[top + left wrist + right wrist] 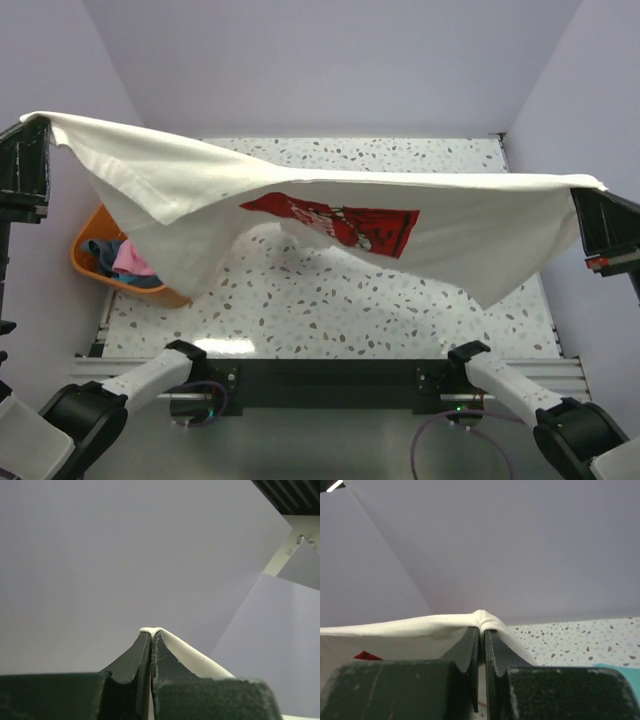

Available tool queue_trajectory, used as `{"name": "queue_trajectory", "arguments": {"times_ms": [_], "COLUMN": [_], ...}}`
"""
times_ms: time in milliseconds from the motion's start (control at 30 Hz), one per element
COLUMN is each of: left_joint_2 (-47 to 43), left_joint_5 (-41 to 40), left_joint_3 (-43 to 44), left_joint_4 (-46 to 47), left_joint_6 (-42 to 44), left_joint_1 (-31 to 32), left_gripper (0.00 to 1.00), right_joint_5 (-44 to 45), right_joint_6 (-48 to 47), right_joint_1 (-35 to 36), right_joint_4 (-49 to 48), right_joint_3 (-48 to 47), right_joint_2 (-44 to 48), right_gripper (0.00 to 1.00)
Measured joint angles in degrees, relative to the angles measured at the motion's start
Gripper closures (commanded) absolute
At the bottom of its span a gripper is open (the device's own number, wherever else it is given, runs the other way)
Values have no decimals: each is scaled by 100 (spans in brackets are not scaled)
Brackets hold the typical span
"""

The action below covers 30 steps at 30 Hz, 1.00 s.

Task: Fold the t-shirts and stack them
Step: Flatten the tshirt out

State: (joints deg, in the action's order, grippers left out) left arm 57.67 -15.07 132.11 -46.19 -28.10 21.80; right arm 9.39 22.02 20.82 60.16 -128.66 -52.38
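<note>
Two pairs of fingers (130,665) pinch one cream t-shirt (180,190).

Left tool (151,636) fills bottom of view, two dark fingers (131,660) pressed together, no gap at tips. Fold of cream-white cloth (195,655) pinched between tips, small hump poking out above them. Cloth band runs from tips down to right, along outside of right finger. Behind: plain lavender wall (100,555). Pale frame strut (292,545) and dark slatted panel (295,495) at upper right.
</note>
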Motion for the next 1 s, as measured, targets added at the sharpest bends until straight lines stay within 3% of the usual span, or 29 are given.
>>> {"name": "queue_trajectory", "arguments": {"times_ms": [133,267,400,600,800,1000], "left_joint_2": [44,308,957,2588,5005,6749], "left_joint_5": [164,87,-293,-944,-826,-516], "left_joint_3": [256,90,-380,-1530,-1880,-1641], "left_joint_4": [57,219,540,1182,1703,2170], "left_joint_6": [0,37,144,404,573,767], "left_joint_1": [0,0,0,-87,-516,-632], "left_gripper": [100,100,100,100,100,100], "right_joint_5": [22,566,1381,2302,1753,833], "right_joint_6": [48,28,-31,-127,-70,-22], "right_joint_1": [0,0,0,-79,-809,-1526], "right_joint_4": [50,57,-260,-1464,-2514,-3377], "right_joint_3": [-295,9,975,3272,4522,3919], "right_joint_2": [2,-96,-398,-1521,-3268,-5379], "right_gripper": [100,100,100,100,100,100]}}
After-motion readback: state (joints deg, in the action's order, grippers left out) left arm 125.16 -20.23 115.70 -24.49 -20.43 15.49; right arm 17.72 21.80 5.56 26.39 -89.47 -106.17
